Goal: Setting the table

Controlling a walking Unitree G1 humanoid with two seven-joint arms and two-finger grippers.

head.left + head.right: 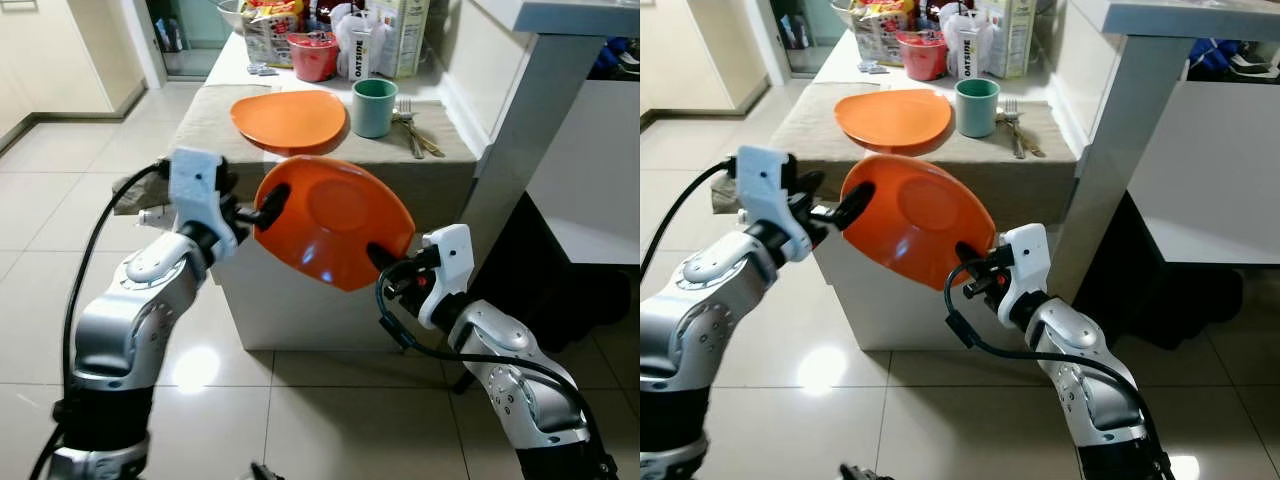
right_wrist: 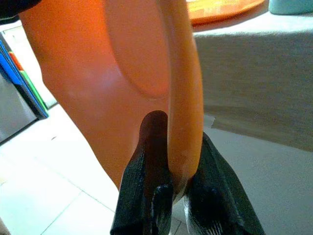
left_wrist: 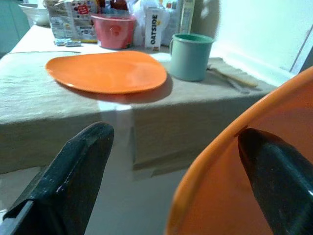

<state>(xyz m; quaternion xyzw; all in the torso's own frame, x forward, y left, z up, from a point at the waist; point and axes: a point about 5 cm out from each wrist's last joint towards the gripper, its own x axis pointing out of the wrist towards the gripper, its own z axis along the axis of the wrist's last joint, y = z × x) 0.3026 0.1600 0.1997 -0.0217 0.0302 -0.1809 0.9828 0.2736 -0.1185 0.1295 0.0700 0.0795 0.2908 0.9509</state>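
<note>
Orange plate (image 1: 335,220) held tilted in the air, in front of the desk (image 1: 215,125) edge, between both claws. Right claw (image 2: 168,183) pinching the rim at the plate's 5 o'clock, one black finger (image 2: 151,147) on the inner face, the other behind the rim. Left claw (image 1: 262,208) at the plate's 9 o'clock, spread: one finger (image 3: 274,181) lying against the plate's inner face, the other finger (image 3: 68,176) well apart from it in open air. Plate's face turned up and toward the camera, rim nearest the desk highest.

Beyond, at 12 o'clock on the cloth-covered desk: second orange plate (image 1: 288,118) lying flat. Just beside it at its 3 o'clock, green mug (image 1: 374,106) standing upright. Cutlery (image 1: 412,128) lying at the mug's 3 o'clock, near the desk corner. Farther back, red bowl (image 1: 313,55), white carton (image 1: 360,52) and other packages crowded together. White tiled floor (image 1: 60,200) below and around.
</note>
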